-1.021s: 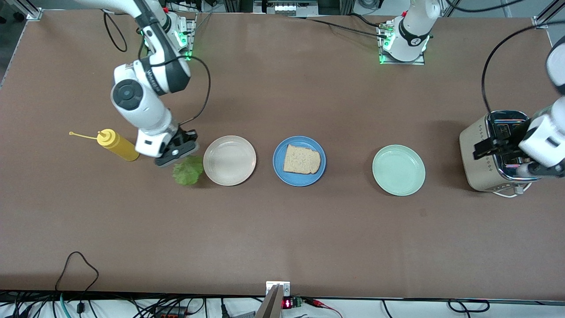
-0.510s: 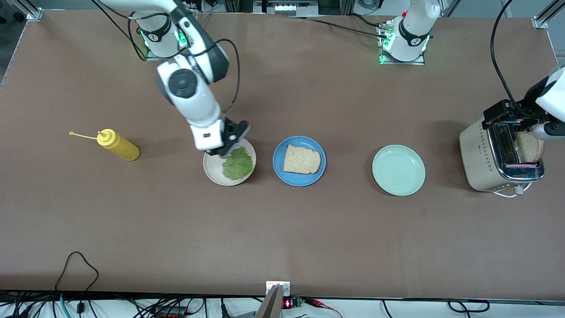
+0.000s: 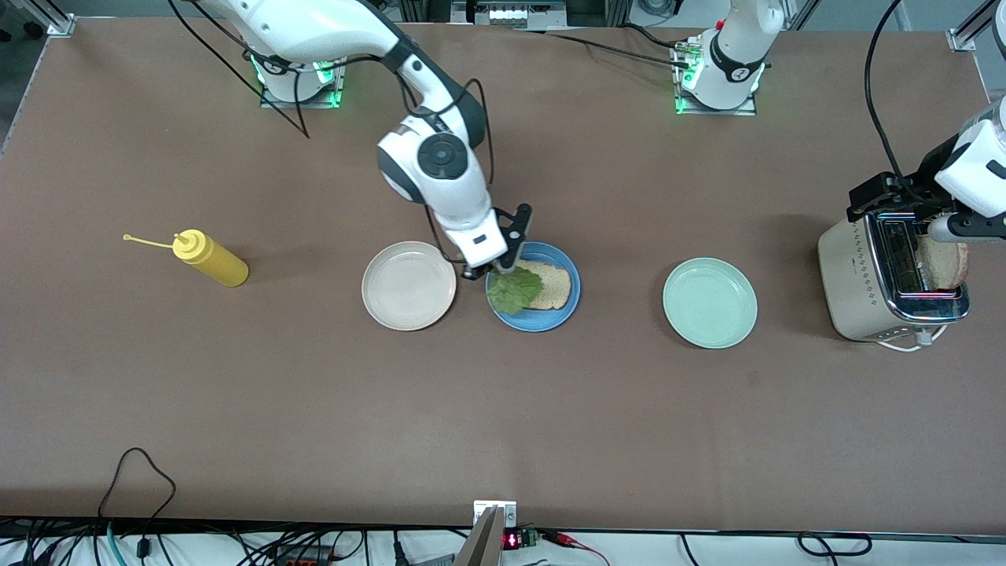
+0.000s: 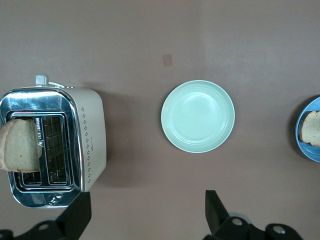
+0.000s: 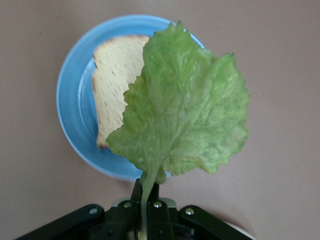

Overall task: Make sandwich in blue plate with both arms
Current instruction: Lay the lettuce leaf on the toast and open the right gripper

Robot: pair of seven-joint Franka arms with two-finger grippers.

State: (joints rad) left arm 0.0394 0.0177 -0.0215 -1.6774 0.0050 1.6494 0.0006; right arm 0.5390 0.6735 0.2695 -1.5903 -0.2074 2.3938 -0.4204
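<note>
A row of three plates is seen across the middle of the brown table (image 3: pixel 503 409). At the centre lies the blue plate (image 3: pixel 511 321), with one slice of bread (image 3: pixel 550 288) resting in it. The cream-white plate (image 3: pixel 409 285) is set just beside it at its 9 o'clock in the front view, toward the right arm's end of the table, and the pale mint-green plate (image 3: pixel 710 303) is placed apart at its 3 o'clock, toward the left arm's end.

The right gripper (image 3: pixel 495 273) is held over the blue plate's rim at about 10 o'clock of the plate. Its fingers are pressed together on the stem of the lettuce leaf (image 3: pixel 513 288), which hangs from them over the plate and covers part of the bread slice; in the right wrist view the leaf (image 5: pixel 185 115) is spread above the slice (image 5: pixel 112 82) and the plate (image 5: pixel 75 110), and whether it touches the bread cannot be told.

A yellow squeeze bottle (image 3: pixel 211 259) lies on its side toward the right arm's end of the table.

A toaster (image 3: pixel 864 283) stands at the left arm's end, at 3 o'clock of the mint-green plate. A second slice of bread (image 3: pixel 947 262) stands up out of one of its slots. The left gripper (image 3: pixel 904 206) is held over the toaster with its fingers (image 4: pixel 77 217) spread wide; nothing is held by it.
</note>
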